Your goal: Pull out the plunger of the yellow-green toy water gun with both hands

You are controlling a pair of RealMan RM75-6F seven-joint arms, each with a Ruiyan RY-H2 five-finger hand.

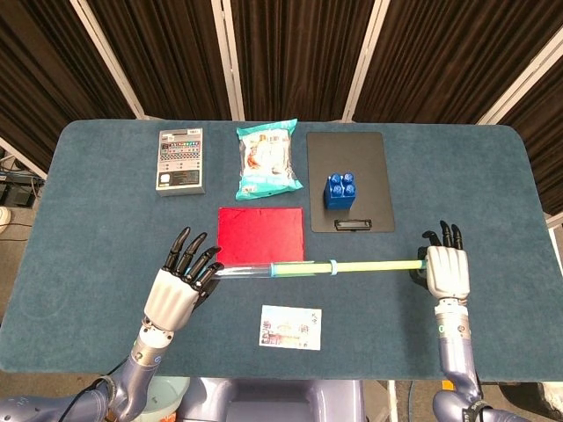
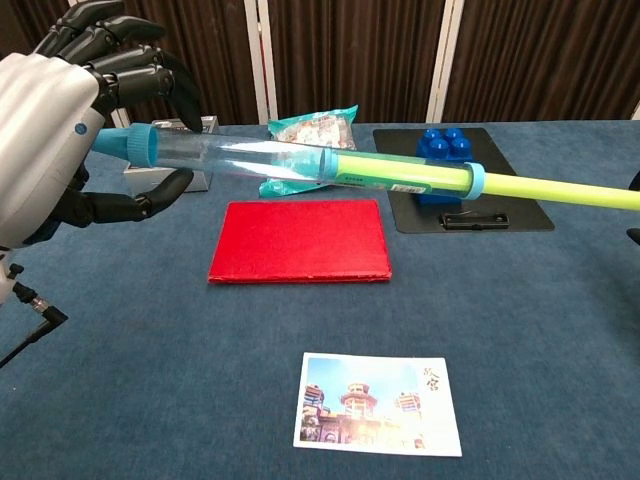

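Clearly the left hand (image 2: pixel 45 130) grips the capped end of the yellow-green toy water gun (image 1: pixel 273 270), fingers curled over the clear barrel and thumb underneath. At 3 o'clock from it, well apart, the right hand (image 1: pixel 444 271) holds the far end of the plunger (image 1: pixel 378 265); its fingers point away from the robot, and the actual grip is hidden behind its back. The gun hangs above the table (image 1: pixel 88 229), lying roughly level from 9 to 3 o'clock between the two hands. In the chest view the yellow-green plunger rod runs out past the blue collar (image 2: pixel 476 180), leaving the barrel's left part see-through.

Under the barrel, toward 12 o'clock, lies a red folder (image 1: pixel 261 234). At 6 o'clock from the gun sits a postcard (image 1: pixel 291 327). Farther off at 12 o'clock rest a snack bag (image 1: pixel 267 159), a grey box (image 1: pixel 179 161) at its 9 o'clock, and a black clipboard (image 1: pixel 374 167) carrying a blue block (image 1: pixel 339 190).
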